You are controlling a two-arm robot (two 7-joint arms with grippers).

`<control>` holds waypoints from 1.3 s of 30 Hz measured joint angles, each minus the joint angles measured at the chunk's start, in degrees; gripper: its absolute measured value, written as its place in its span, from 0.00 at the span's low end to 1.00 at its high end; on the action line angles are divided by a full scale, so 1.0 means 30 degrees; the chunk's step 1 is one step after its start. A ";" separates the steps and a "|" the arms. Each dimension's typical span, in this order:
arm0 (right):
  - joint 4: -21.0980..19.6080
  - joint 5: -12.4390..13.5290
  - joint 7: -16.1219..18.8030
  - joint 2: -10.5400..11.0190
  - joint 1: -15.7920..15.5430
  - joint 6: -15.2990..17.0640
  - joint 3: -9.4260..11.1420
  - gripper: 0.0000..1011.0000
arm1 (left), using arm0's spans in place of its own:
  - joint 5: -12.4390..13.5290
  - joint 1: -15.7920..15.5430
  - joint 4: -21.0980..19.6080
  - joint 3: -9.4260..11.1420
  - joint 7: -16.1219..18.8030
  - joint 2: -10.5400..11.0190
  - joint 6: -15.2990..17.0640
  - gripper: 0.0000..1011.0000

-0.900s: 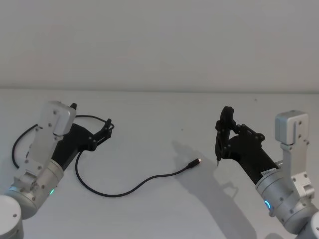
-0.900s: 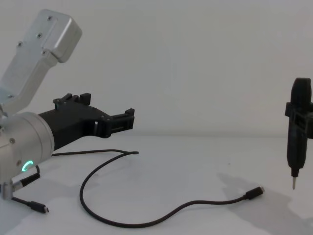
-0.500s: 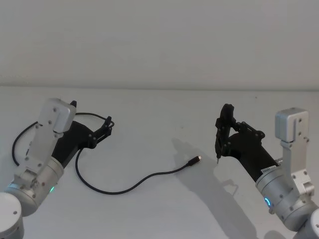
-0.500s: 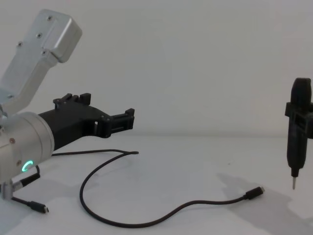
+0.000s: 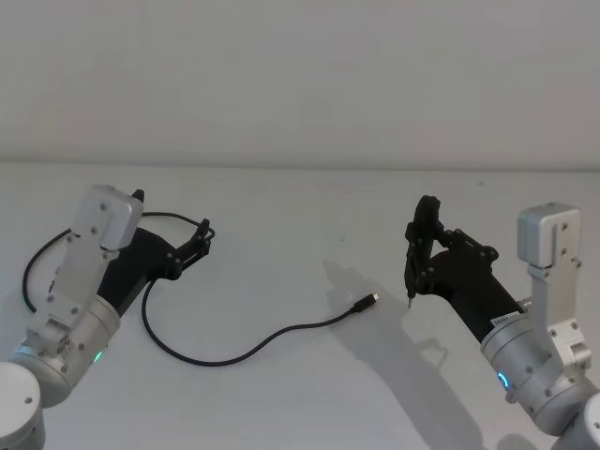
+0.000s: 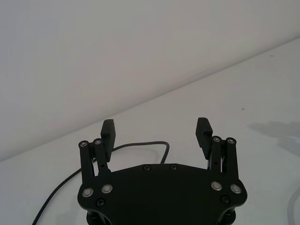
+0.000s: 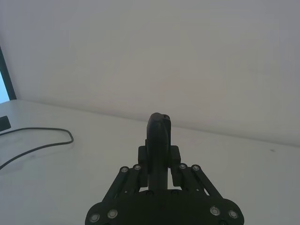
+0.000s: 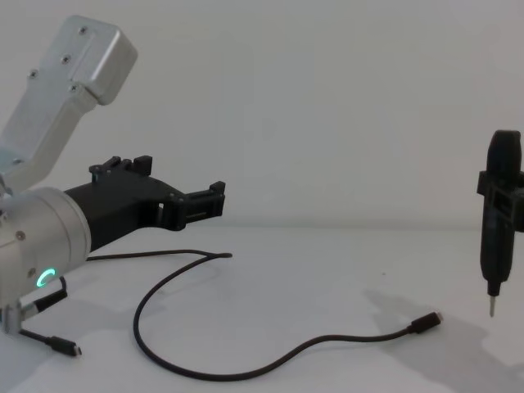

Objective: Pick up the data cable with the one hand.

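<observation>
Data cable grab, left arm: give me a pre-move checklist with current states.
1. Left pincer open, nothing between its fingers: ok.
2. Data cable lying in plain sight on the table: ok.
3. Left pincer down at the cable: not ok, it hovers above the loop.
4. Right pincer shut on pen-like tool, tip apart from the plug: ok.
5. Cable's other end free beside the left arm: ok.

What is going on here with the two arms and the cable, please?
The left gripper hovers open above the far loop of the data cable, which lies untouched on the table. The right gripper holds a black pen-like tool upright, tip down, near the cable's plug.
</observation>
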 joint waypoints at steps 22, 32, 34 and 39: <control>0.0000 0.0000 -0.0001 0.0000 0.0000 0.0000 0.0000 0.27 | -0.0001 0.0000 0.0000 0.0000 0.0000 0.0000 0.0000 0.99; 0.0000 -0.0001 0.0000 0.0000 0.0000 0.0001 0.0000 0.27 | 0.0001 0.0001 -0.0001 0.0000 0.0000 0.0000 0.0000 0.99; 0.0000 0.0000 0.0000 -0.0001 -0.0001 0.0001 0.0000 0.27 | 0.0000 0.0000 -0.0001 0.0001 0.0000 0.0000 0.0000 0.99; 0.0000 0.0000 0.0000 0.0000 -0.0001 0.0000 0.0001 0.27 | -0.0001 -0.0001 -0.0001 0.0001 0.0000 0.0000 -0.0001 0.99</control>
